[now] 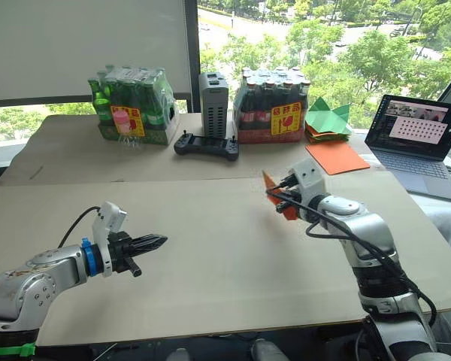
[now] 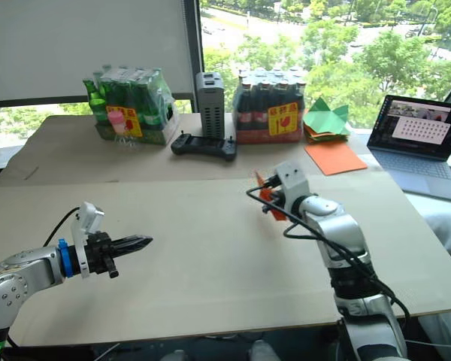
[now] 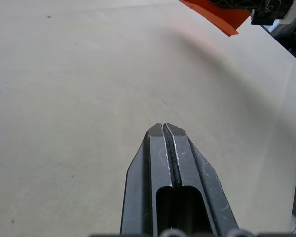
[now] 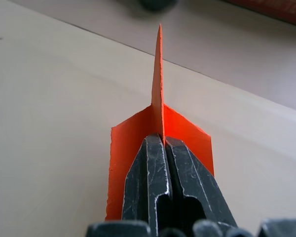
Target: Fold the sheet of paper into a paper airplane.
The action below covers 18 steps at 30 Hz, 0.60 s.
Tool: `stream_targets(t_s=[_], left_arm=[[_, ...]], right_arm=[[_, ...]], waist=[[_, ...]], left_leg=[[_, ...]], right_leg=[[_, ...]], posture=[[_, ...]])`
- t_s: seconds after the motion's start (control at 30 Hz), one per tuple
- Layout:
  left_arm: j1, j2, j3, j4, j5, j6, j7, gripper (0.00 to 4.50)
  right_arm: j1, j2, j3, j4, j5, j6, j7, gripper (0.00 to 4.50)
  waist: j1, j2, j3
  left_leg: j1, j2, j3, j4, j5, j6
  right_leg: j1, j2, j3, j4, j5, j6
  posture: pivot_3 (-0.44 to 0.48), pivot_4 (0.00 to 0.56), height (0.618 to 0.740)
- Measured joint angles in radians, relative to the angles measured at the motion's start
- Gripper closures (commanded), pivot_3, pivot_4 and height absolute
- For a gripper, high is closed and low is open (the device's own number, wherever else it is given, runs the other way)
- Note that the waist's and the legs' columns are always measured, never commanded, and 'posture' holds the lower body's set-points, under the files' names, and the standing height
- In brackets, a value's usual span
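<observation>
Left gripper [image 1: 156, 242] is held closed and empty over the desk [image 1: 210, 248]; paper airplane [image 4: 160, 131] is pinched aloft by right gripper [image 1: 278, 201]. Thin fold could slip if grip loosens.

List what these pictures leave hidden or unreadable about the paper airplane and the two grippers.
- Paper airplane, right wrist view: its lower part is behind the right gripper, shut on its fold.
- Head views: the right gripper's black fingers and cable cover the middle of the plane, so its whole shape is unclear.
- Left gripper: shut, empty; nothing hidden.
</observation>
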Motion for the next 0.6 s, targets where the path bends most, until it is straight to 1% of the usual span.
stream_targets(t_s=[0.1,0.23,0.33,0.6], left_arm=[[-0.014,-0.003,-0.015,0.0,0.0,0.0,-0.009,4.5],[-0.035,-0.006,-0.035,-0.001,0.001,-0.002,-0.023,4.5],[-0.045,-0.01,-0.05,-0.001,0.002,-0.002,-0.028,4.5],[-0.055,-0.016,-0.057,-0.001,0.003,-0.003,-0.035,4.5]], right_arm=[[0.038,-0.014,-0.063,0.036,-0.025,-0.001,-0.055,4.46],[0.091,-0.033,-0.11,0.063,-0.042,-0.001,-0.095,4.46],[0.118,-0.051,-0.121,0.066,-0.059,-0.004,-0.113,4.46],[0.138,-0.048,-0.161,0.086,-0.064,-0.026,-0.157,4.46]], waist=[[0.0,0.0,0.0],[-0.003,0.0,0.0],[-0.004,0.0,0.0],[-0.002,0.0,0.0]], left_leg=[[0.0,0.0,0.0,0.0,0.0,0.0],[0.0,0.0,0.001,0.0,0.0,0.0],[0.0,0.0,0.002,0.0,0.0,0.0],[0.0,0.0,0.002,0.0,0.0,0.0]], right_leg=[[0.0,0.0,0.0,0.0,0.0,0.0],[0.0,0.0,0.001,0.0,0.0,0.0],[0.0,0.0,0.002,0.0,0.0,0.0],[0.0,0.0,0.002,0.0,0.0,0.0]], posture=[[0.0,0.15,0.74],[0.0,0.15,0.74],[0.0,0.15,0.74],[0.0,0.15,0.74]])
